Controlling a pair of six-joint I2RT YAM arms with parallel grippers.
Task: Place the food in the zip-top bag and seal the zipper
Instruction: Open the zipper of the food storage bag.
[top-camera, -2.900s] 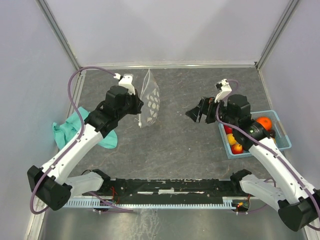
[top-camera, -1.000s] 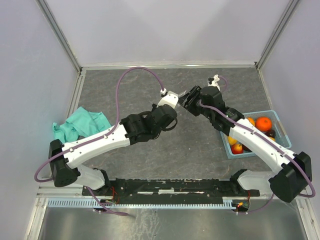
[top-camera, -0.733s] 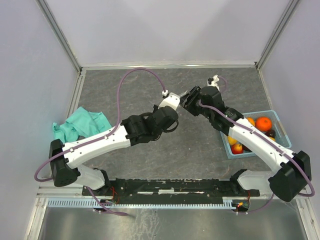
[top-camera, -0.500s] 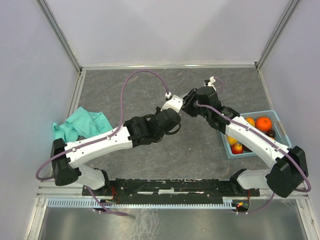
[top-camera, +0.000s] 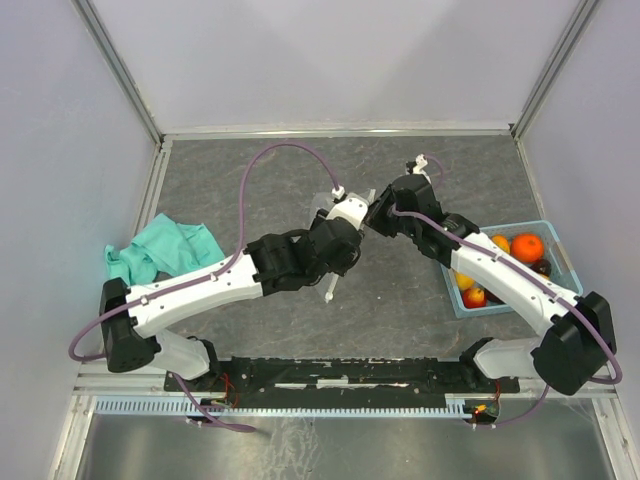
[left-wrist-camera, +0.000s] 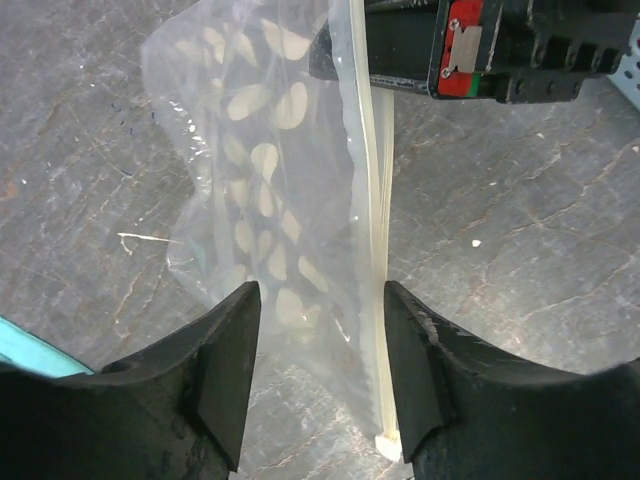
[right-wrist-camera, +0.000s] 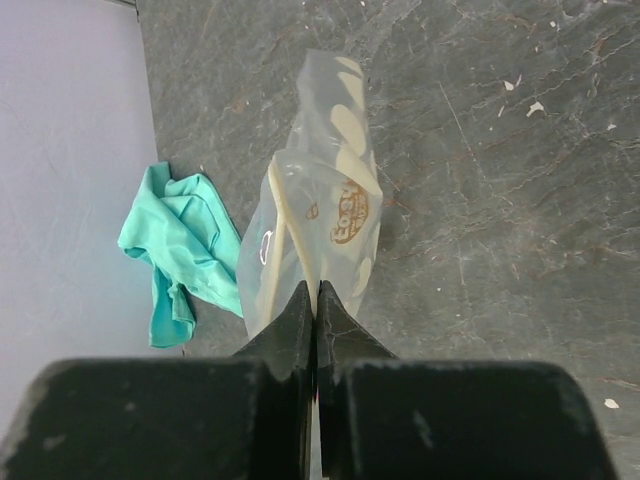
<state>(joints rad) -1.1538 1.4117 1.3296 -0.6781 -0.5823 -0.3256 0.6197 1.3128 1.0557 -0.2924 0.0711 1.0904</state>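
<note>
The zip-top bag (left-wrist-camera: 262, 190), clear with white dots, hangs in mid-air over the table's middle. Its whitish zipper (left-wrist-camera: 372, 250) runs down one edge. My right gripper (right-wrist-camera: 316, 297) is shut on the zipper's top end and holds the bag (right-wrist-camera: 328, 205) up. The left gripper (left-wrist-camera: 320, 385) is open, its fingers (left-wrist-camera: 228, 380) standing on either side of the bag's lower part without pressing it. In the top view both grippers meet at the centre, left gripper (top-camera: 350, 214), right gripper (top-camera: 376, 214). The food (top-camera: 527, 246), an orange and smaller red and yellow pieces, lies in the blue basket.
The blue basket (top-camera: 560, 262) stands at the right edge beside my right arm. A teal cloth (top-camera: 160, 250) lies crumpled at the left edge. Grey walls and metal rails close off the back and both sides of the table.
The right gripper has shut on the zipper's end. The left gripper, which held the bag, has opened and let go, and its arm has drawn slightly nearer.
</note>
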